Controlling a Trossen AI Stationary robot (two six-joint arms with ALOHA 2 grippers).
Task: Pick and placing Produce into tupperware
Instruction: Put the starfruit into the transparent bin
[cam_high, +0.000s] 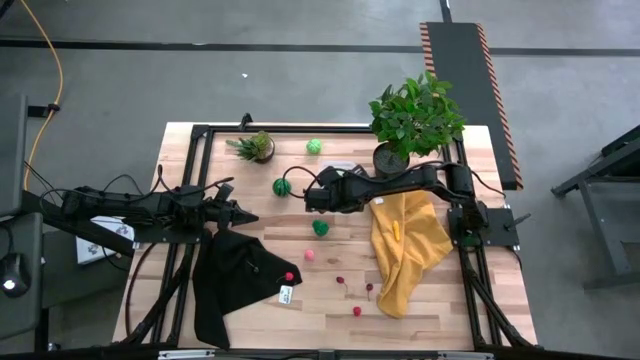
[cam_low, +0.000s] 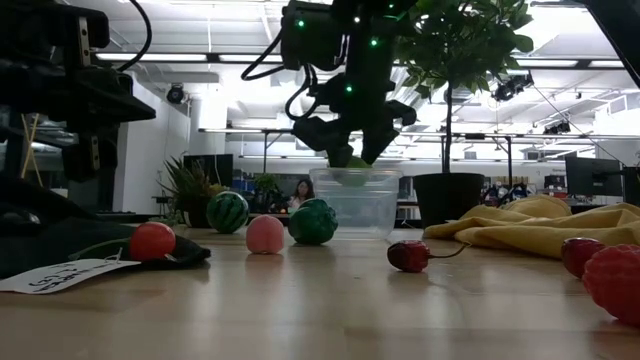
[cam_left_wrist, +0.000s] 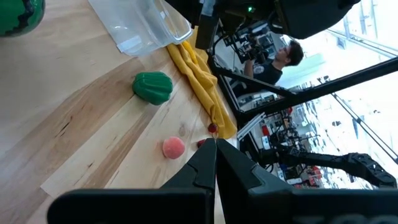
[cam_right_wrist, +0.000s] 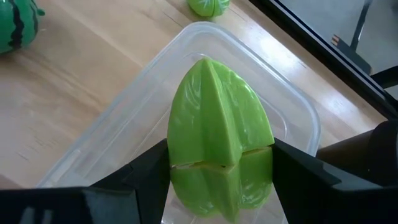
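Light-green ridged produce piece (cam_right_wrist: 219, 149) sits gripped between my right gripper (cam_right_wrist: 221, 165) fingers, centre of the right wrist frame, long axis upright, pointed tip toward frame top, above the clear tupperware (cam_right_wrist: 87, 152). My left gripper (cam_left_wrist: 214, 163) is clenched, holding nothing.

Glossy green plastic produce (cam_right_wrist: 219, 134), clear tupperware (cam_right_wrist: 292, 106)

Bright, even overhead light; ceiling lamps (cam_low: 250, 58) glare in the low view, and the background windows wash out.
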